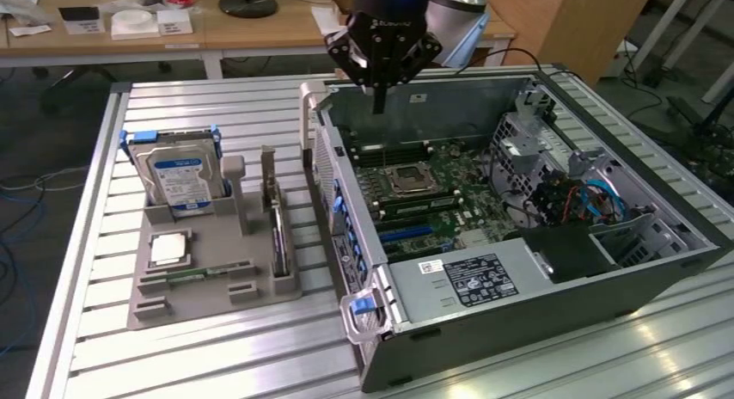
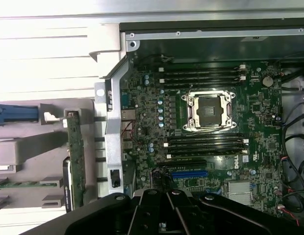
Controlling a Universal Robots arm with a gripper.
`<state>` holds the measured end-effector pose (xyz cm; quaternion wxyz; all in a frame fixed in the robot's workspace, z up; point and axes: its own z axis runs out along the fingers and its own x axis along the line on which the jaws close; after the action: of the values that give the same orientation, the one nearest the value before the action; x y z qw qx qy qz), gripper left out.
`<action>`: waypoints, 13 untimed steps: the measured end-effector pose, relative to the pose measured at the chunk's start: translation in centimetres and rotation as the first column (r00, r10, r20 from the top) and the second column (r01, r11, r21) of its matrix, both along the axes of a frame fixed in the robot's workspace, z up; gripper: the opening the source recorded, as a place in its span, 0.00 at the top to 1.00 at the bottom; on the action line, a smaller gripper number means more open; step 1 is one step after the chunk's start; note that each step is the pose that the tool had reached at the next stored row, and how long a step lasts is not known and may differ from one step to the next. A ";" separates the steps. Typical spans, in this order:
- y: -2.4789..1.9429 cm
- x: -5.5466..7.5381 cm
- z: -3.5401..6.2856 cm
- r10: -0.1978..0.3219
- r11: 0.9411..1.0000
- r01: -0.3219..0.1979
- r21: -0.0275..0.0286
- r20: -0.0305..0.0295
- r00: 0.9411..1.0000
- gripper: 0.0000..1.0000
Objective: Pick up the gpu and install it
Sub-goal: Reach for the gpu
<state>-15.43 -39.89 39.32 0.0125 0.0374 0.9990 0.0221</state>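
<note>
The gpu (image 1: pixel 274 217) is a thin card standing on edge in a slot of the grey holder (image 1: pixel 184 304), at the exterior view's left of the open computer case (image 1: pixel 551 283). In the wrist view the gpu (image 2: pixel 75 161) shows edge-on beside the case wall. My gripper (image 1: pixel 376 105) hangs shut and holds nothing, above the open case, well apart from the card. Its dark fingers (image 2: pixel 186 215) are pressed together over the motherboard (image 2: pixel 260 147).
A silver hard drive (image 1: pixel 178 171) with a blue label stands upright in the holder. A processor chip (image 1: pixel 168 247) and a green memory stick (image 1: pixel 212 272) lie in it too. Cables and drive bays (image 1: pixel 573 193) crowd the case's right side. Wooden desks (image 1: pixel 137 38) stand behind.
</note>
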 end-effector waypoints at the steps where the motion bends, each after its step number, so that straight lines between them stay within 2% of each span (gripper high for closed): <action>1: 0.00 -0.1 0.00 0.000 1.000 0.000 0.000 0.000 1.000 0.89; 13: 0.00 -0.7 -0.02 0.000 1.000 0.000 0.000 0.000 1.000 0.89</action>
<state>-16.13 -39.88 39.31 0.0125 0.0374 0.9990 0.0221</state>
